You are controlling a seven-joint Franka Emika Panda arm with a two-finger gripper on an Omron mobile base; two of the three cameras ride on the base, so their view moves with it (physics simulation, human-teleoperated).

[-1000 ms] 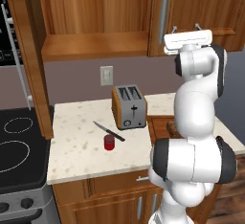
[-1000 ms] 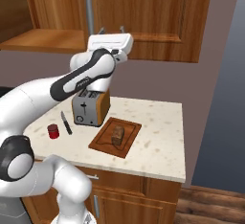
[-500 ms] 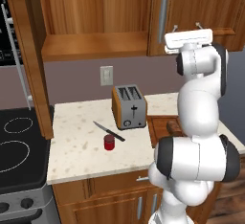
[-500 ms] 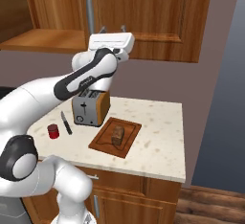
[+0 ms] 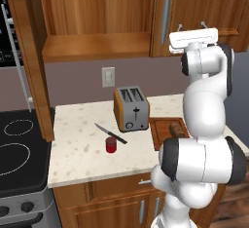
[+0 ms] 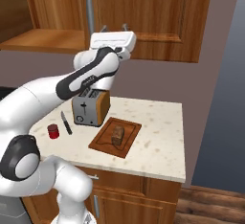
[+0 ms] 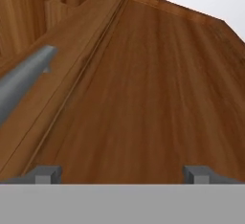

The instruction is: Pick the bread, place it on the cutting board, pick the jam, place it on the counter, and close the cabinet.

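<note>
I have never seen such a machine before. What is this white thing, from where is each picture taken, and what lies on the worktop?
The white thing is a robot arm with a two-finger gripper, raised against the brown wooden wall cabinet. Two pictures come from cameras behind the arm, left and right. The third looks along the gripper: its open fingers, holding nothing, face a cabinet door beside a silver bar handle.

On the pale speckled counter stand a metal toaster, a small red jam jar and a black-handled knife. The small brown bread chunk lies on the reddish-brown cutting board. A black stovetop sits left of the counter.
</note>
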